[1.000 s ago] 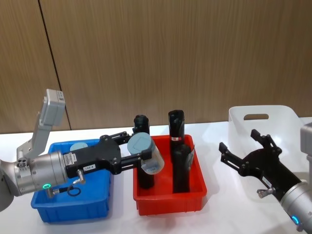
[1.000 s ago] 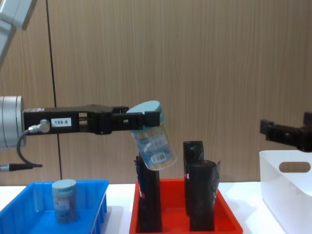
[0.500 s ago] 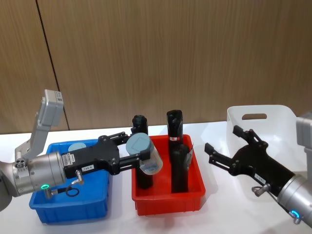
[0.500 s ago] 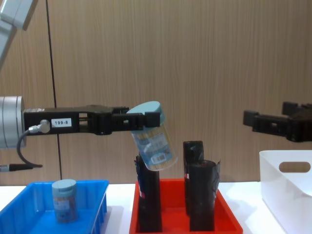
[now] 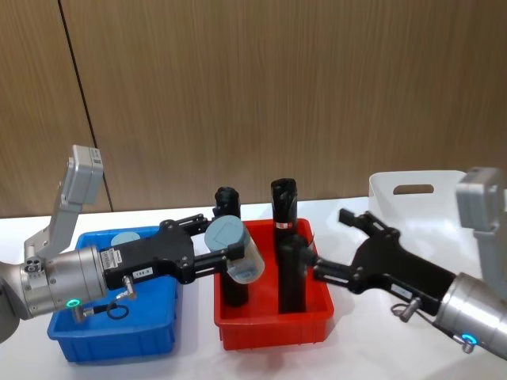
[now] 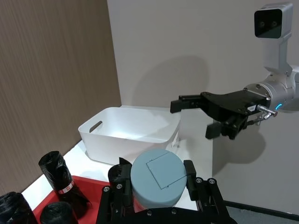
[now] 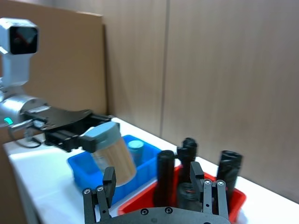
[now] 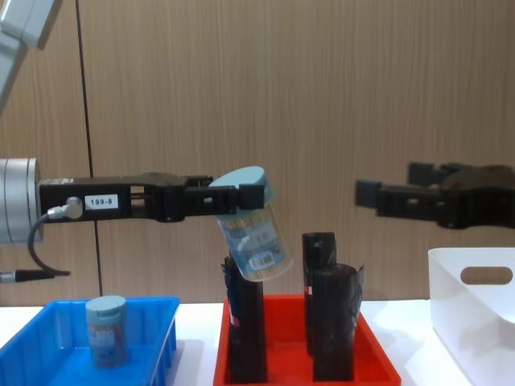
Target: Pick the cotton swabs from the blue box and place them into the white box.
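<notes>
While it hangs tilted in the air, one tub of cotton swabs [image 5: 240, 257] is clamped near its lid by the left pincer [image 5: 228, 236], above the 9 o'clock side of the red bin [image 5: 269, 336] and its black rolls [image 5: 291, 277]. At the tub's 8 o'clock, a second tub [image 8: 106, 330] stands upright in the blue box [image 5: 79, 348]. At its 3 o'clock the right pincer [image 5: 329, 241] hovers over the red bin's far edge, fingers spread wide, gripping nothing. Beyond it, also at 3 o'clock, the white box [image 5: 384, 202] sits on the desk [image 5: 356, 348].
</notes>
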